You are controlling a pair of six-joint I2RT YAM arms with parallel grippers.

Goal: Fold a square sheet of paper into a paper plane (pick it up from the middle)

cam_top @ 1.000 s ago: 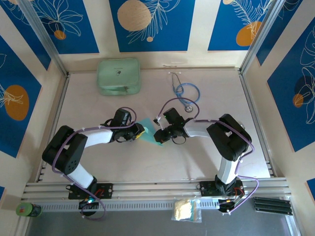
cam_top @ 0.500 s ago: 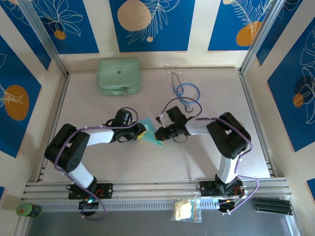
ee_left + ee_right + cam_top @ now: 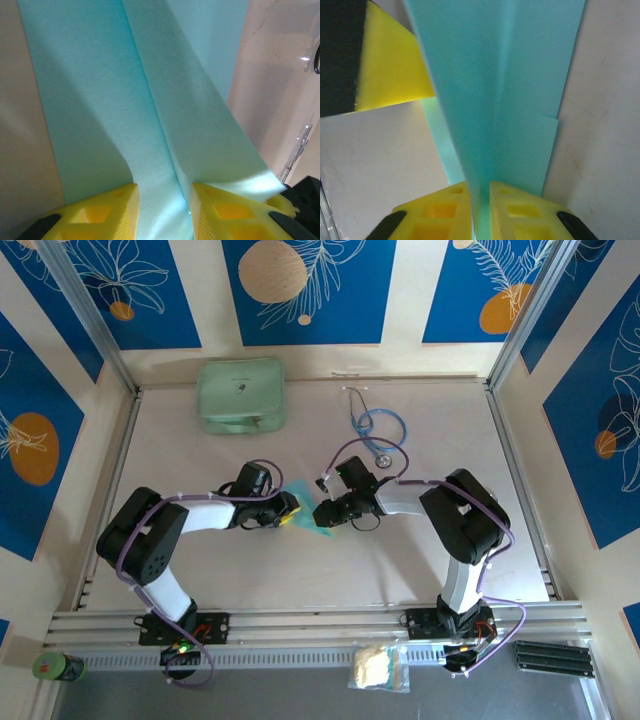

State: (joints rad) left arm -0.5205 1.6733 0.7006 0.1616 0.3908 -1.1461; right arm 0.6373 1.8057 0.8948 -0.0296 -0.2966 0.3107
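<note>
The light-blue sheet, folded into a narrow creased paper plane [image 3: 305, 495], sits mid-table between both grippers. My left gripper [image 3: 291, 510] is at its left side. In the left wrist view its yellow fingers [image 3: 112, 210] stand apart, open, with the paper [image 3: 150, 100] and its long crease running between them [image 3: 164, 212]. My right gripper [image 3: 320, 514] is at the paper's right side. In the right wrist view the jaws [image 3: 480, 207] are open only a slit, and the upright ridge of the paper [image 3: 505, 75] passes through it against the left finger. The left gripper's yellow finger [image 3: 390, 65] shows behind.
A mint-green case [image 3: 240, 395] lies at the back left and a blue-tubed stethoscope [image 3: 375, 430] at the back middle, close behind the right arm. A small bag [image 3: 378, 668] and a green can [image 3: 58, 667] sit at the near rail.
The right jaws, pressed together a second ago, have parted slightly on the paper's ridge. The left jaws have widened a little and the left arm has crept rightward.
</note>
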